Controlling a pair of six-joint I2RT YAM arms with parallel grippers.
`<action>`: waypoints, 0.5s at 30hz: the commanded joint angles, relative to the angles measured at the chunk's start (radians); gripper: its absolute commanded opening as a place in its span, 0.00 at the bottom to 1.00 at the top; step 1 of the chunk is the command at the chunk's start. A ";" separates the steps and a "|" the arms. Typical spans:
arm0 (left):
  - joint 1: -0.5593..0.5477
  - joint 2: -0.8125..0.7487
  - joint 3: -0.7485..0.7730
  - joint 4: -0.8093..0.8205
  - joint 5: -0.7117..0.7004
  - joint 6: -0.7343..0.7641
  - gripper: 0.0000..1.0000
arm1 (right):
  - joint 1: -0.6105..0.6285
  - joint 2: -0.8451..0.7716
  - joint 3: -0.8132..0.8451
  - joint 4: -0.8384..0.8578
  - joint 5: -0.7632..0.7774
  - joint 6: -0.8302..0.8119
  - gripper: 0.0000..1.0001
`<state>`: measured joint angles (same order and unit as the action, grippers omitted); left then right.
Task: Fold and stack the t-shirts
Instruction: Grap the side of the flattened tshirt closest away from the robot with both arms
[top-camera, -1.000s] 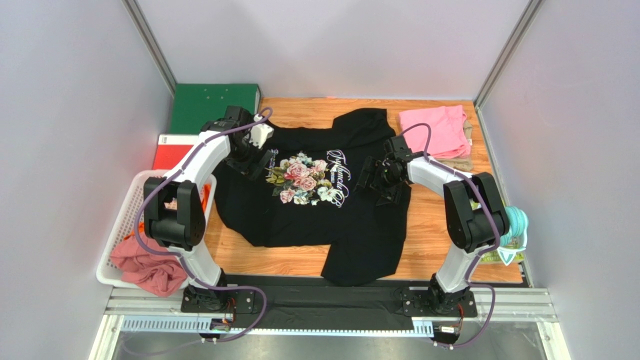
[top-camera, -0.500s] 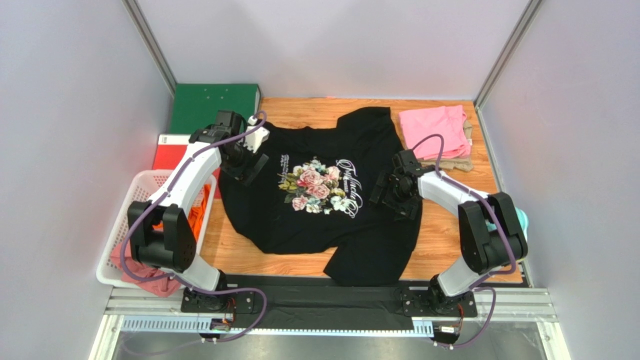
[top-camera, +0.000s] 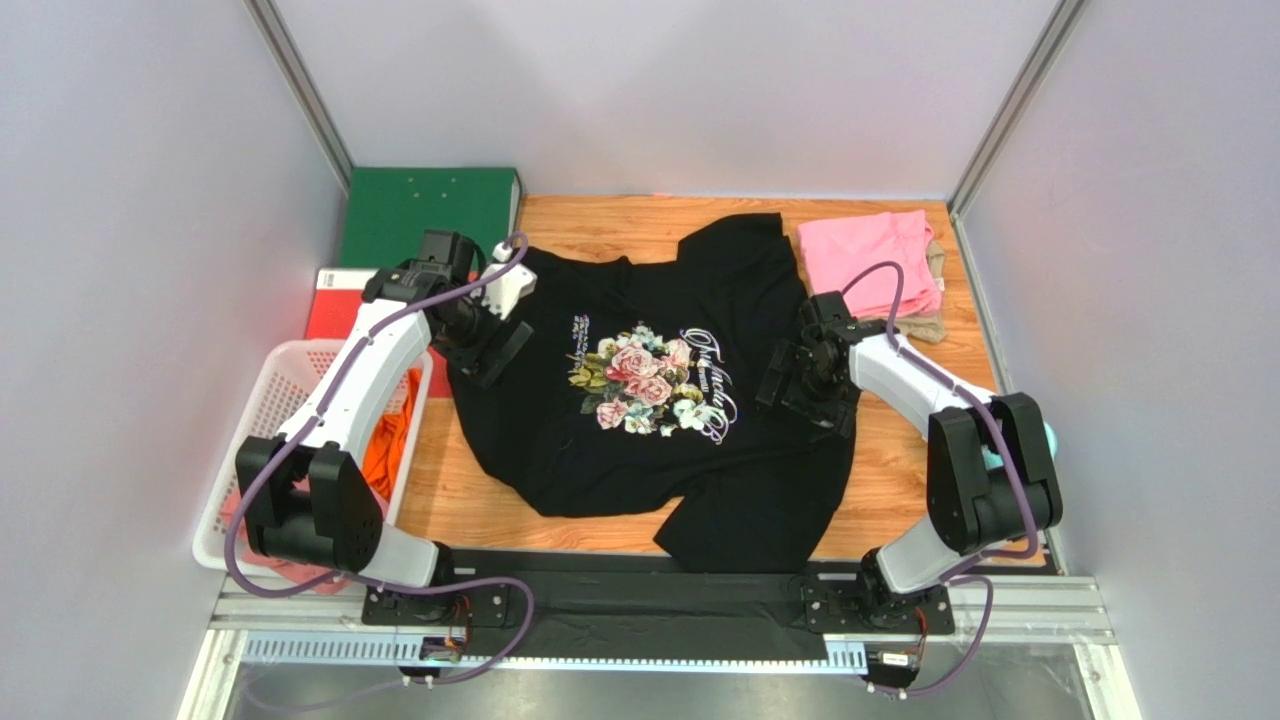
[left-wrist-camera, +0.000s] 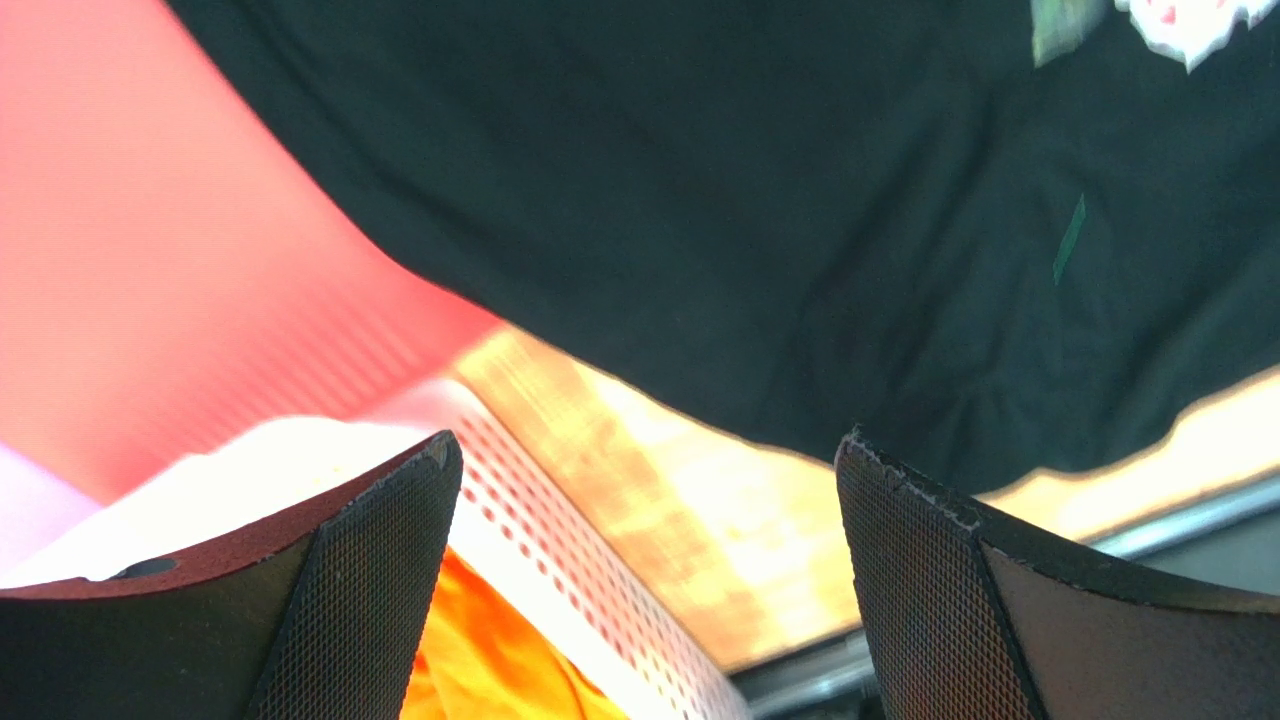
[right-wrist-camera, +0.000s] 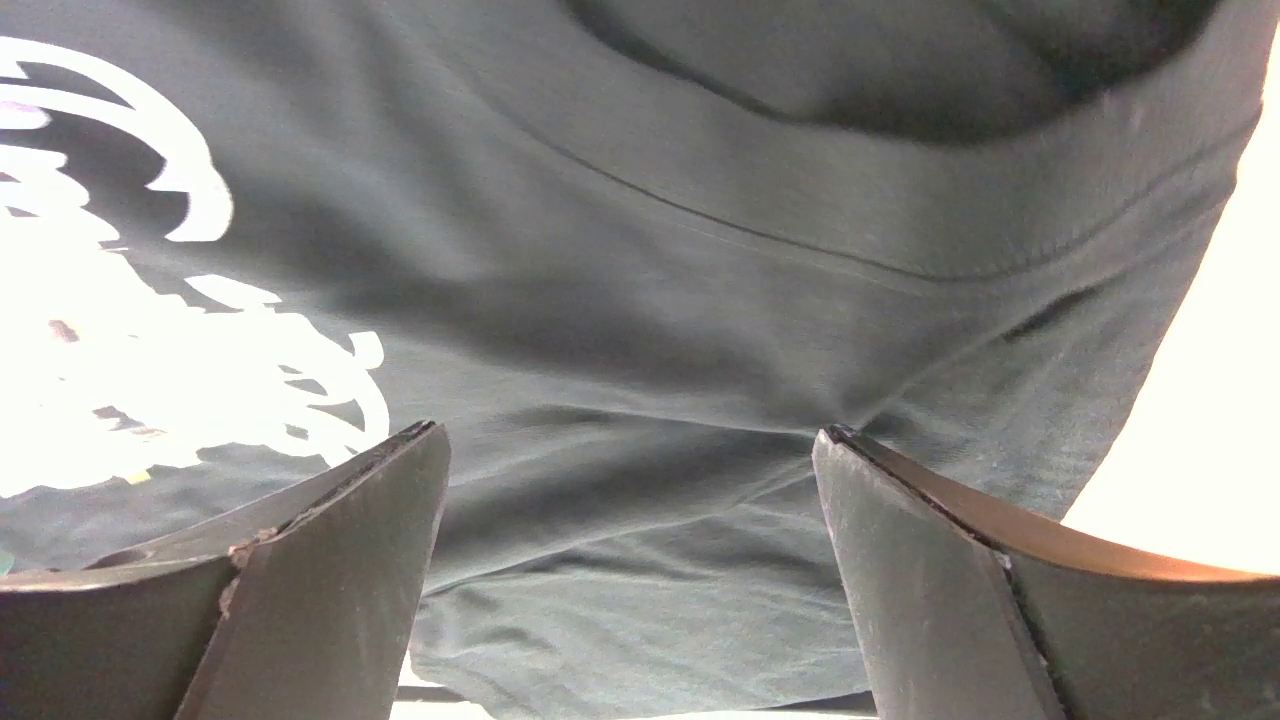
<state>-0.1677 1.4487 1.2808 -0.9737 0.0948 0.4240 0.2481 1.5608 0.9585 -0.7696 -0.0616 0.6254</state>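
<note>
I am looking at the black t-shirt (top-camera: 601, 465), which is lying spread open and face up across the middle of the wooden tabletop (top-camera: 887, 480). It is sitting at a slant, with its rose print (top-camera: 646, 383) and white script (top-camera: 706, 393) showing and its near right corner reaching the tabletop's near edge. My left gripper (left-wrist-camera: 643, 444) is hanging over the left edge of that t-shirt with its jaws standing wide and nothing between them. From its wrist camera I am seeing black cloth above, then bare wood past the shirt's edge. The fingers are not touching the cloth. My right gripper (right-wrist-camera: 624, 432) is hovering over the right side of the black t-shirt, just right of the script, also spread wide and holding nothing. Its camera is showing wrinkled black fabric and a stitched hem running across. Off the far right corner of the black t-shirt, a pink t-shirt (top-camera: 872, 258) is lying folded on a beige one (top-camera: 935, 285), of which only a strip is showing. Just left of the black t-shirt a white basket (top-camera: 256, 435) is sitting with an orange t-shirt (top-camera: 394, 435) inside, and my left arm is covering much of it. Beyond the black t-shirt's far left corner a green binder (top-camera: 428, 210) is lying flat. A red binder (top-camera: 338, 300) is lying between it and the basket.
</note>
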 joint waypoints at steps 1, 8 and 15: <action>0.004 -0.060 -0.047 -0.120 0.031 0.094 1.00 | 0.000 -0.038 0.143 -0.066 -0.006 -0.062 1.00; 0.000 -0.163 -0.179 -0.232 0.029 0.205 0.99 | 0.026 -0.085 0.203 -0.097 -0.056 -0.076 1.00; -0.026 -0.166 -0.281 -0.215 0.022 0.184 0.99 | 0.287 0.036 0.318 -0.057 -0.070 -0.082 1.00</action>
<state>-0.1749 1.2884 1.0164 -1.1828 0.1032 0.5938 0.3954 1.5230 1.1728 -0.8444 -0.1017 0.5667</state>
